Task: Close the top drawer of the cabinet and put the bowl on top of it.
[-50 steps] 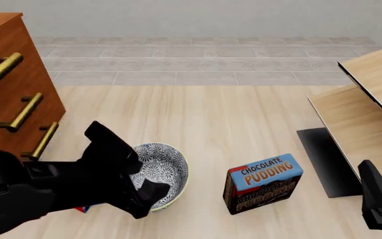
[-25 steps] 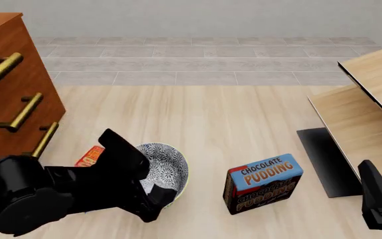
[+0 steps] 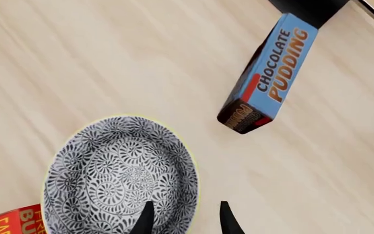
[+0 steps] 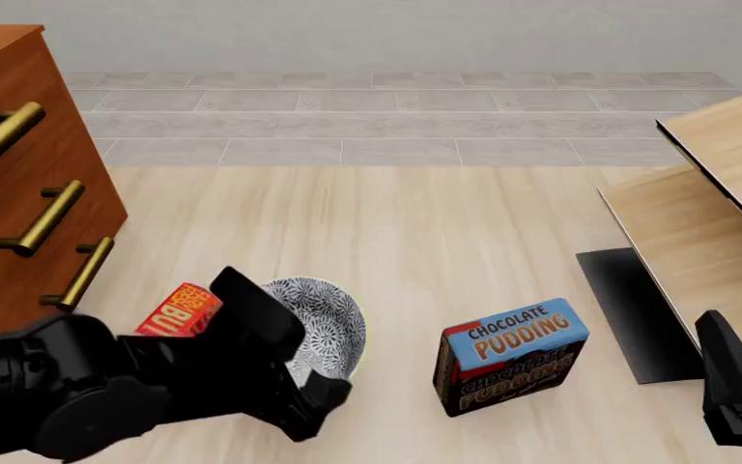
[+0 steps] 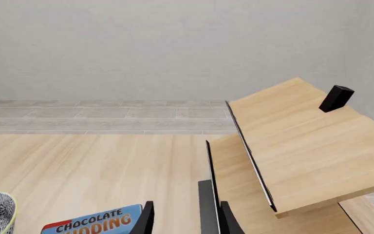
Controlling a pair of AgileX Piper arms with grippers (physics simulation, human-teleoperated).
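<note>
The bowl (image 4: 329, 322), grey-and-white patterned with a cream rim, stands on the floor left of centre. My left gripper (image 4: 321, 389) hangs over its near edge. In the left wrist view the gripper (image 3: 185, 220) is open, one finger inside the bowl (image 3: 115, 175) and one outside, astride the rim. The reddish-brown cabinet (image 4: 23, 208) rises at the far left. Its top drawer (image 4: 0, 138) with the brass handle looks flush with the two below. My right gripper (image 4: 740, 398) rests open at the lower right, holding nothing (image 5: 185, 219).
A red butter box (image 4: 178, 307) lies just left of the bowl. A blue chocolate pudding box (image 4: 510, 353) stands to its right. Pale light-wood furniture (image 4: 719, 203) with a dark base (image 4: 636, 314) fills the right side.
My left arm has drawn back toward the near edge and lower, uncovering the red butter box; its gripper has slid along to the bowl's near rim. The right arm is still.
</note>
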